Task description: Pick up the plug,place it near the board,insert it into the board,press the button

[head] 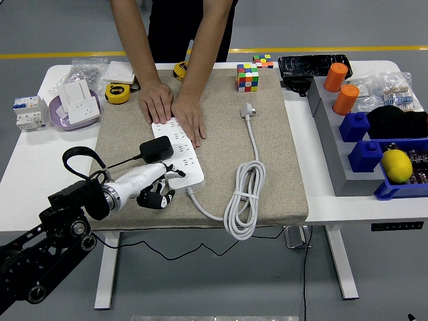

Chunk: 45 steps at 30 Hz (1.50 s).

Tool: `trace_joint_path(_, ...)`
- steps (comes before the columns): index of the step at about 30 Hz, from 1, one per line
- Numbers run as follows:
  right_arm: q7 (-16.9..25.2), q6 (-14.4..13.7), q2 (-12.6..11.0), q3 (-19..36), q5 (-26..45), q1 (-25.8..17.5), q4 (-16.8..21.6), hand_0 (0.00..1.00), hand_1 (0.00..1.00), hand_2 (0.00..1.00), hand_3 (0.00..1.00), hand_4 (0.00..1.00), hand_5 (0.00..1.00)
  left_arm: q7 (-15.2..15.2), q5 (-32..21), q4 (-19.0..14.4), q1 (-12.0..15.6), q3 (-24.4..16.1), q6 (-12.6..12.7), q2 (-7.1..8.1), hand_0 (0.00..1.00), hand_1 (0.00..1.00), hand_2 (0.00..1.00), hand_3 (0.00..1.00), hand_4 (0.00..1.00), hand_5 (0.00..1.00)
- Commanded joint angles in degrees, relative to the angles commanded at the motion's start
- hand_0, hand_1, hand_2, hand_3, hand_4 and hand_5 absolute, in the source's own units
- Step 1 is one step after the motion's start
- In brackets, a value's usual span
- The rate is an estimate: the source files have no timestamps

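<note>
A black plug [155,148] stands on the white power board [182,158] on the beige mat, its thin cable running left. My left hand [158,190] lies just near of the plug, at the board's near-left corner. Its fingers are curled down onto the mat and grasp nothing, and one fingertip [178,173] reaches onto the board's near end. I cannot make out the button under the hand. A person's two hands [172,107] press flat on the board's far end.
The board's own white cord [245,198] lies coiled on the mat, with its plug [247,109] further back. A Rubik's cube [247,77], tape measures [118,93] and white sockets [75,103] sit at the back. Blue bins [364,157] and orange cylinders [341,85] stand right.
</note>
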Motion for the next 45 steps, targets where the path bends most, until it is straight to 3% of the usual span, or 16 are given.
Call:
trace_joint_path(12, -0.03, 0.03, -0.03, -0.17, 0.05, -0.02, 0.00, 0.877, 0.785, 0.766, 0.789, 0.998, 0.913, -0.97, -0.87, 1.98, -0.23, 0.51, 0.54, -0.35, 0.114, 0.017, 0.147, 0.781, 0.445, 0.002)
trace_joint_path(30, 0.00, 0.05, -0.08, -0.34, 0.28, 0.18, 0.00, 0.877, 0.785, 0.766, 0.790, 0.998, 0.914, -0.98, 0.21, 2.38, -0.94, 0.54, 0.54, -1.12, 0.109, 0.018, 0.148, 0.757, 0.444, 0.002)
trace_joint_path(40, -0.01, 0.03, 0.01, -0.23, 0.31, 0.16, 0.00, 0.877, 0.785, 0.766, 0.790, 0.998, 0.914, -1.54, -0.23, -2.70, -0.15, -2.34, 0.69, -0.50, 0.109, 0.018, 0.148, 0.759, 0.443, 0.002)
trace_joint_path(41, -0.01, 0.03, 0.02, -0.21, 0.31, 0.17, 0.00, 0.877, 0.785, 0.765, 0.790, 0.998, 0.915, -1.89, -0.76, -3.35, -0.14, -2.93, 0.90, -0.51, 0.128, 0.044, 0.189, 0.760, 0.460, 0.002)
trace_joint_path(45, 0.02, 0.04, 0.05, -0.30, 0.36, 0.21, 0.00, 0.877, 0.785, 0.765, 0.790, 0.998, 0.915, -6.00, -4.16, -3.74, -0.81, -5.56, 4.70, -0.87, 0.128, 0.044, 0.189, 0.760, 0.460, 0.002)
